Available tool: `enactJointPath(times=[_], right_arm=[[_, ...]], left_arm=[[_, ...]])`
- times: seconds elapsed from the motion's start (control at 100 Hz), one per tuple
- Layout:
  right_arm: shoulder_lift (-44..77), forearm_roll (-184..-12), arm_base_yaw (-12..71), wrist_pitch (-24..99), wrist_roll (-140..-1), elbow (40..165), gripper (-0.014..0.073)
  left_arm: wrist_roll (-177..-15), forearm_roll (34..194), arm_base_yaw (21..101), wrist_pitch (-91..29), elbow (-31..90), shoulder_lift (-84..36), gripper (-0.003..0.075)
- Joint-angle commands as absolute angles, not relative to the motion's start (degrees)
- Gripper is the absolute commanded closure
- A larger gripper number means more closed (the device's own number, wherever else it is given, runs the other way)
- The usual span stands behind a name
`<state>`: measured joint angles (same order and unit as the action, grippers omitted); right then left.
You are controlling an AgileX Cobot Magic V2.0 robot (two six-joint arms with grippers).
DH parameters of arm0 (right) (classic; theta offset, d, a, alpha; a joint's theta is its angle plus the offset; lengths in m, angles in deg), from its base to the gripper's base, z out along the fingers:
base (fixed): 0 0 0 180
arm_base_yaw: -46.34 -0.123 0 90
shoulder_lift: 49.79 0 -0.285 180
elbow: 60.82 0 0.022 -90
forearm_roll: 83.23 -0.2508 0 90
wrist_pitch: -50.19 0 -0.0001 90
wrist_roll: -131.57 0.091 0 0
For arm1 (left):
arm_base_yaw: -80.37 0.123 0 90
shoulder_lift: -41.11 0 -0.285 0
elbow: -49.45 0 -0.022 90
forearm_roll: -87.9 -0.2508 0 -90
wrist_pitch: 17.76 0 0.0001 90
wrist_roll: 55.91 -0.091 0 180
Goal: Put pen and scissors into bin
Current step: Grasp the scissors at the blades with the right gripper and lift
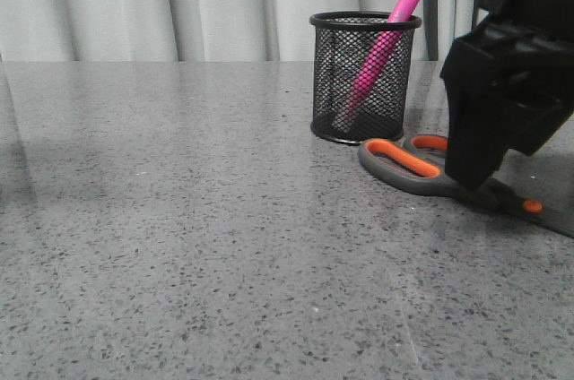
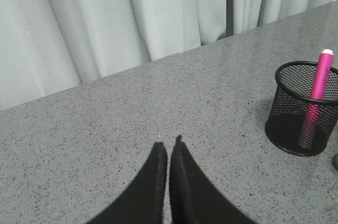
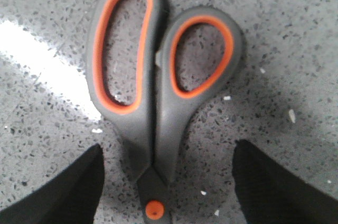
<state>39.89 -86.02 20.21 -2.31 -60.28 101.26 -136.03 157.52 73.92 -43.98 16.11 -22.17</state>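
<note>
The magenta pen stands tilted inside the black wire-mesh bin, its white end above the rim; both also show in the left wrist view, pen in bin. The scissors lie flat on the table just right of the bin, handles toward it. In the right wrist view the scissors lie between the wide-open fingers of my right gripper, which is low over the neck and orange pivot, not touching. My left gripper is shut and empty over bare table, left of the bin.
The speckled grey table stretches wide to the left and front of the bin. Pale curtains hang behind its far edge. The right arm's black body hides part of the scissors' handles in the front view.
</note>
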Motion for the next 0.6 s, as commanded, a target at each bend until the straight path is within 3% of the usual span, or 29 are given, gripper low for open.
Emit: enactJointPath(times=[0.0,0.59], right_arm=[[39.0,-85.6,20.2,-0.9,-60.3,103.1,0.013],[41.5,-86.2,18.6,-0.8,-60.3,103.1,0.0147]], left_arm=[[-135.5,159.8,74.0,-42.7,17.6,-21.2,0.0739],[-135.5,159.8,74.0,-42.7,17.6,-21.2,0.0739]])
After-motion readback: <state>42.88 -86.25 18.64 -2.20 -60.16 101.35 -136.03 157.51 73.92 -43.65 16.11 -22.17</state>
